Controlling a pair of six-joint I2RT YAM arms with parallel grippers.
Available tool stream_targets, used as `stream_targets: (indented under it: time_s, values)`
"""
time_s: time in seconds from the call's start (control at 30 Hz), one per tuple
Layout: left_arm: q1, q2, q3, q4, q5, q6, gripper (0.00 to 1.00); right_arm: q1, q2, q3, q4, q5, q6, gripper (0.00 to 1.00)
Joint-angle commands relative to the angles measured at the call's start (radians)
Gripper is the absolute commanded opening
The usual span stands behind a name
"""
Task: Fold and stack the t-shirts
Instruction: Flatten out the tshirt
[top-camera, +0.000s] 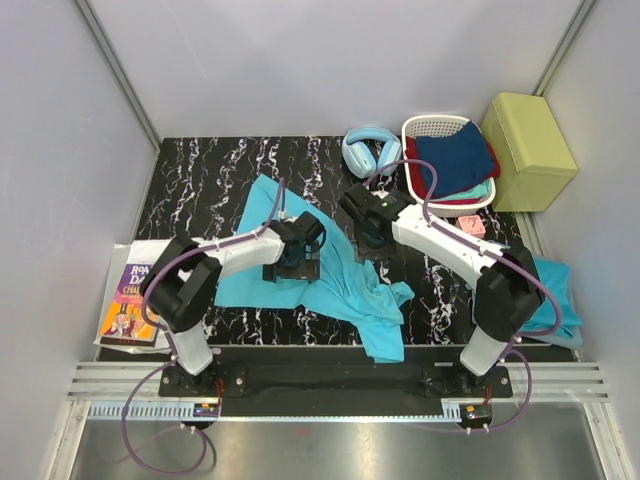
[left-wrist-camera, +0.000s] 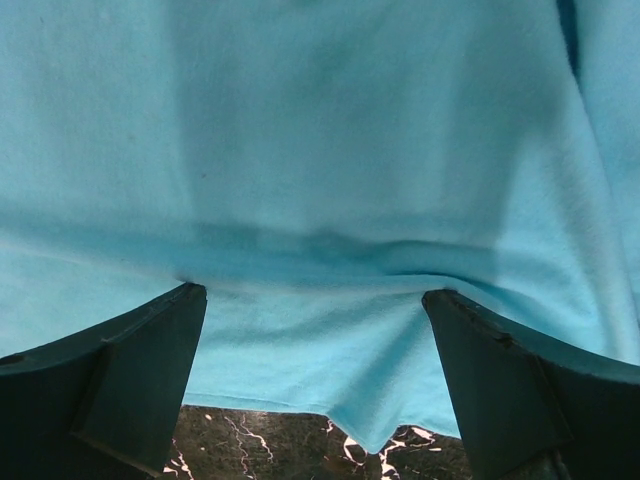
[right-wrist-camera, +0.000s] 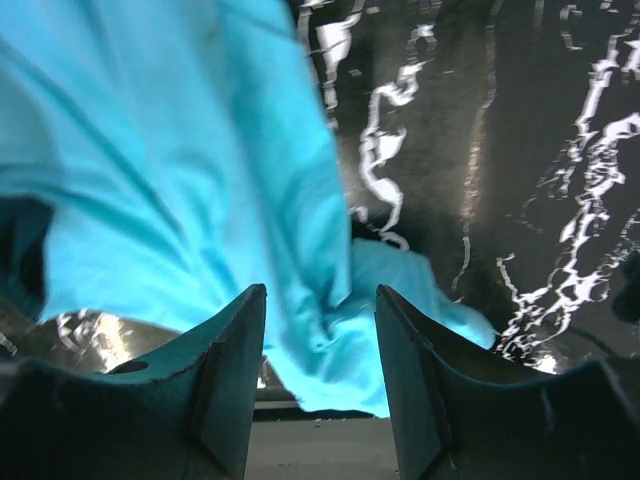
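**A:** Near edge first: the t-shirt (top-camera: 345, 290) is seen sprawled on the table (top-camera: 200, 180), its near hem crumpled. Soft, thin cloth, easily bunched.

**B:** Farther in, the left gripper (top-camera: 297, 252) is spread wide over it. The right gripper (top-camera: 369, 240) is parted, with cloth loose below. A hem corner should be pinched.

Overhead camera looks down; both wrist cameras sit close above one t-shirt (top-camera: 350, 290).
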Motion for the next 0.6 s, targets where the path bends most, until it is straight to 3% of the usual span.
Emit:
stream_targets:
  time_s: [0.0,0.17,0.57]
  values:
    - [-0.005,-0.051,-0.030,0.008,-0.006,-0.012,0.99,-0.078,0.026,-0.061,0.031,0.039,-0.023,0.55]
    - [-0.005,-0.060,-0.045,0.012,-0.003,-0.012,0.99,-0.161,0.095,-0.098,0.126,-0.015,-0.046,0.52]
    - [-0.005,-0.063,-0.058,0.011,-0.001,0.002,0.99,-0.164,0.223,0.026,0.184,-0.061,-0.075,0.50]
